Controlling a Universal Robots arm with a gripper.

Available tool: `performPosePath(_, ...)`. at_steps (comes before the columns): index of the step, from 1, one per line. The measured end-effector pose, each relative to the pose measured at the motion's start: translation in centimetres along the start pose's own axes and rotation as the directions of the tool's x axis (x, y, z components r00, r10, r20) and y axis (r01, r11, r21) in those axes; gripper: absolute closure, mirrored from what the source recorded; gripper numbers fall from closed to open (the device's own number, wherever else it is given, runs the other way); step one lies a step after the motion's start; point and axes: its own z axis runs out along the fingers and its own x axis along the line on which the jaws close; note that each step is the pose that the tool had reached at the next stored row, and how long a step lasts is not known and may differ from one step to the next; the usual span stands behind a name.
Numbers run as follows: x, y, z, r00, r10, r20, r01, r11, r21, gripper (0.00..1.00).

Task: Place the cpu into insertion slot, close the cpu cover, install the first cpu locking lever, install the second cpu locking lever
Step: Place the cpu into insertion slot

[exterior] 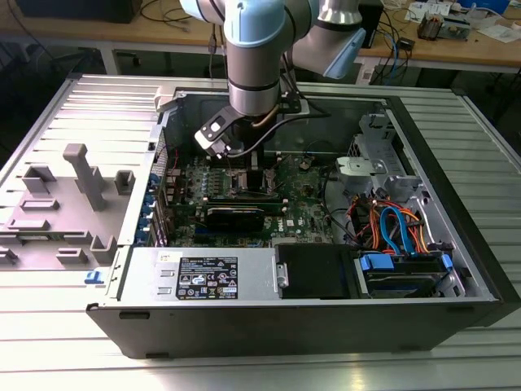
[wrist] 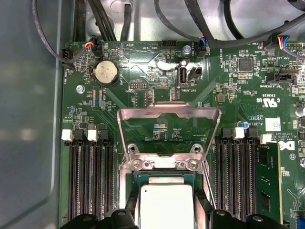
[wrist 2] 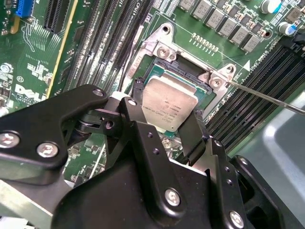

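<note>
The chip (wrist 2: 169, 102) sits over the socket (wrist 2: 185, 71), but I cannot tell if it lies fully inside. The pincer (wrist 2: 167, 109) is clamped on the chip, with one black finger (wrist 2: 137, 93) on each of two opposite edges. At one edge of the socket the cover plate (wrist: 143, 112) is swung open. Long black memory slots (wrist: 90, 176) run on both sides of the socket. All this is inside an open computer case (exterior: 244, 326) on the bench (exterior: 49, 342).

I read the cpu (wrist 2: 167, 102) as silvery-grey with faint dark print, the circuit board (wrist: 138, 71) green (fine pale traces all over), the cpu cover (wrist: 167, 110) bare silver, memory slots (wrist: 90, 181) black, the tool (wrist 2: 166, 109) matte black.
</note>
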Motion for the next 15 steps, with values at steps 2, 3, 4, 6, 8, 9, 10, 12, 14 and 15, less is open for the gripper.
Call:
performPosePath(2, 0.01, 0.0, 0.07, 1.0, 0.0, -0.0002, 0.0, 1.0, -0.0001, 0.45)
performPosePath(3, 0.0, 0.0, 0.07, 1.0, 0.0, -0.0002, 0.0, 1.0, -0.0002, 0.45)
performPosePath(4, 0.01, 0.0, 0.07, 1.0, 0.0, -0.0006, 0.0, 1.0, -0.0002, 0.45)
performPosePath(6, 0.01, 0.0, 0.07, 1.0, 0.0, -0.0011, 0.0, 1.0, -0.0003, 0.45)
performPosePath(8, 0.0, 0.0, 0.06, 1.0, 0.002, -0.0009, -0.002, 1.0, -0.0001, 0.45)
performPosePath(9, 0.0, 0.0, 0.06, 1.0, 0.003, -0.0008, -0.003, 1.0, -0.0001, 0.45)
performPosePath(10, 0.0, 0.0, 0.06, 1.0, 0.005, -0.0007, -0.005, 1.0, -0.0001, 0.45)
performPosePath(12, 0.0, 0.0, 0.06, 1.0, 0.007, -0.0006, -0.007, 1.0, 0.0, 0.45)
performPosePath(14, 0.0, -0.01, 0.06, 1.0, 0.007, -0.0005, -0.007, 1.0, 0.0, 0.45)
performPosePath(15, 0.01, 0.0, 0.01, 1.0, 0.007, -0.0006, -0.007, 1.0, -0.0003, 0.45)
